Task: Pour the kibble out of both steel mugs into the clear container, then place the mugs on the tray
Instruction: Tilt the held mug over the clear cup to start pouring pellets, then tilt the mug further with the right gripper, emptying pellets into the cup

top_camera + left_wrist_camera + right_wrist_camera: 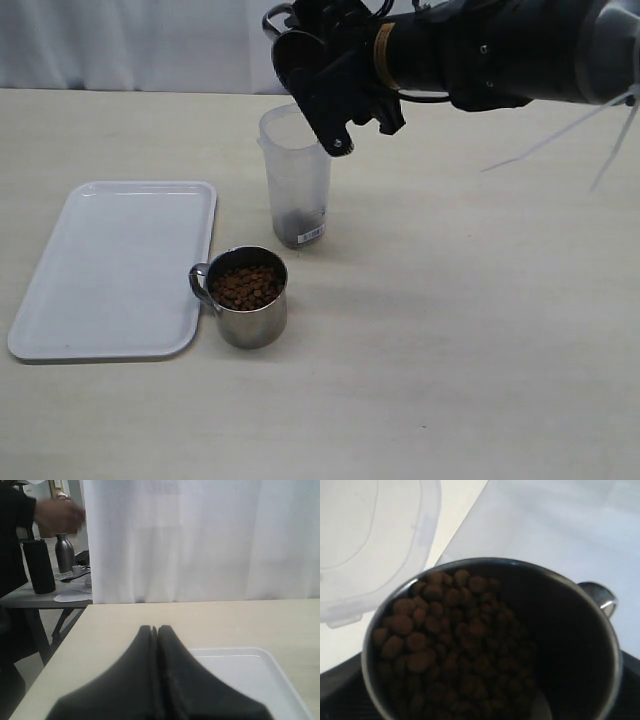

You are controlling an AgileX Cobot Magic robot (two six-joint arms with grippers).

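My right gripper point(318, 85) is shut on a steel mug point(298, 55), held tilted just above the rim of the clear container point(297, 180). No kibble lies at the container's bottom. In the right wrist view this mug point(580, 630) still holds much kibble point(455, 640), heaped toward the container's rim point(385, 555). The other steel mug point(250, 300), full of kibble point(246, 286), stands upright beside the white tray point(110, 270). My left gripper point(155, 628) is shut on nothing, above the tray's point(250, 675) corner, and is out of the exterior view.
A white curtain point(130, 40) hangs behind the table's far edge. Beyond the table's left side stand a grey side table point(40, 597) with a steel bottle point(64, 552) and a person point(15, 535).
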